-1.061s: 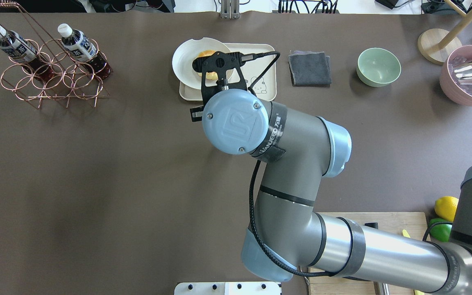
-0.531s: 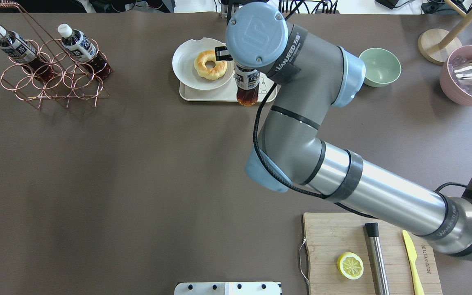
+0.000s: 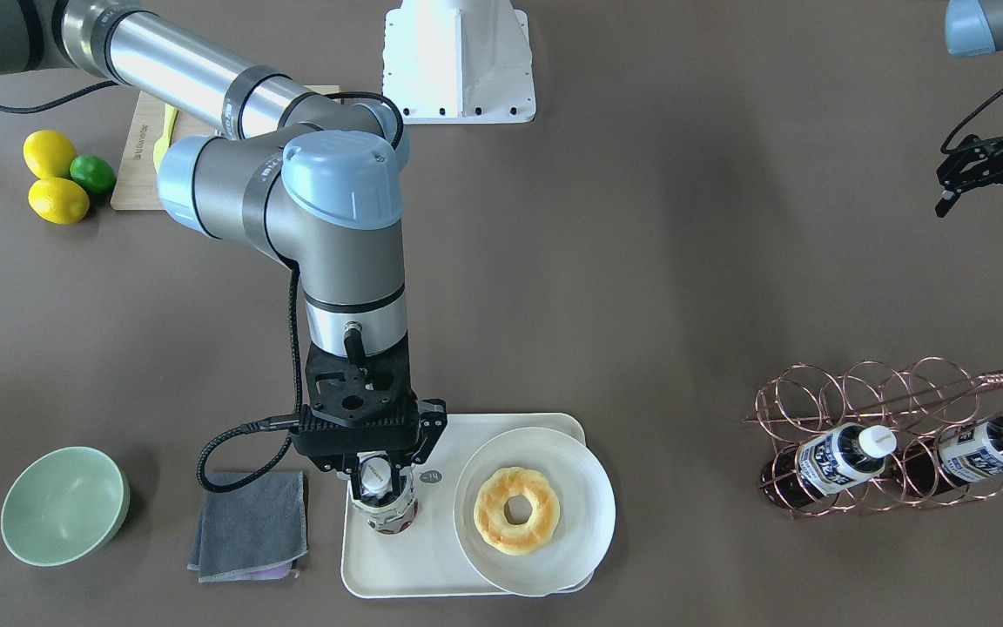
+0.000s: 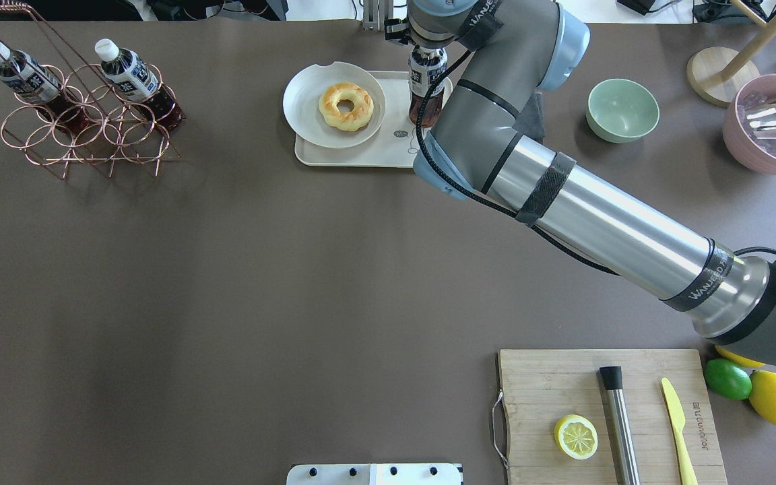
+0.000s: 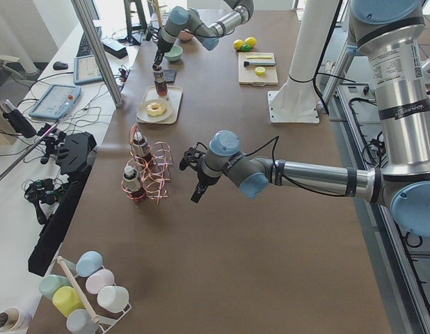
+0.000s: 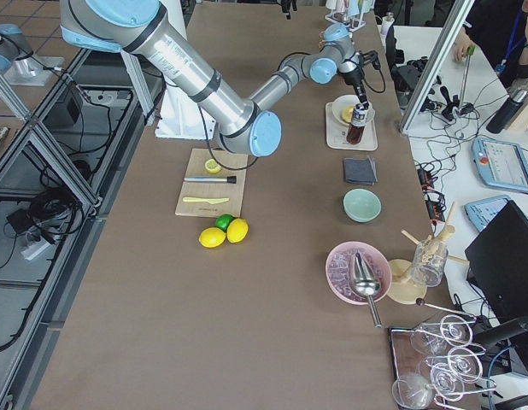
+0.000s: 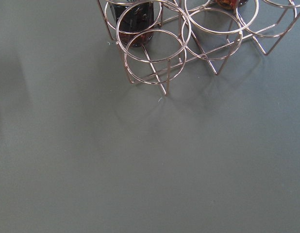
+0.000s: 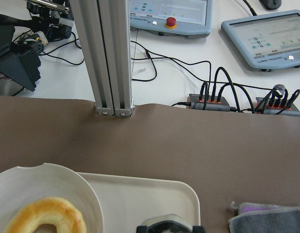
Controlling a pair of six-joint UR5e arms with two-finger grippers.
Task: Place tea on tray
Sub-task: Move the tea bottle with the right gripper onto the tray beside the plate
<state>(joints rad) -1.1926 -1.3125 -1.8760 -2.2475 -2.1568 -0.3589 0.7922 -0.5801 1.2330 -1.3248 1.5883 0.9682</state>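
A: Brown cloth-covered table (image 3: 641,261), long, things spread along both edges. Where is the tea (image 3: 388,509)?

B: Upright on the tray (image 3: 397,570), at the end nearest the grey cloth (image 3: 249,522). Its base is inside the rim, beside the white plate (image 3: 593,514) that carries the ring pastry (image 3: 516,509) — near the plate, not touching it.

A: And the right arm?

B: Reached far out from the base. The forearm runs nearly level across the table, and the last joints turn so the wrist points down at a slant over the tray. The right gripper (image 3: 375,479) is clamped on the bottle's top, one finger on each side at the white cap.

A: Is the bottle's weight on the tray?

B: Cannot tell. The base looks level with the tray's surface; no more than that.

A: Left arm?

B: Extended low over bare table, well apart from the tray. The left gripper (image 3: 983,218) hangs with its fingers spread and nothing between them, near the copper wire rack (image 3: 889,409). Two matching bottles (image 3: 832,457) lie tilted in its rings.
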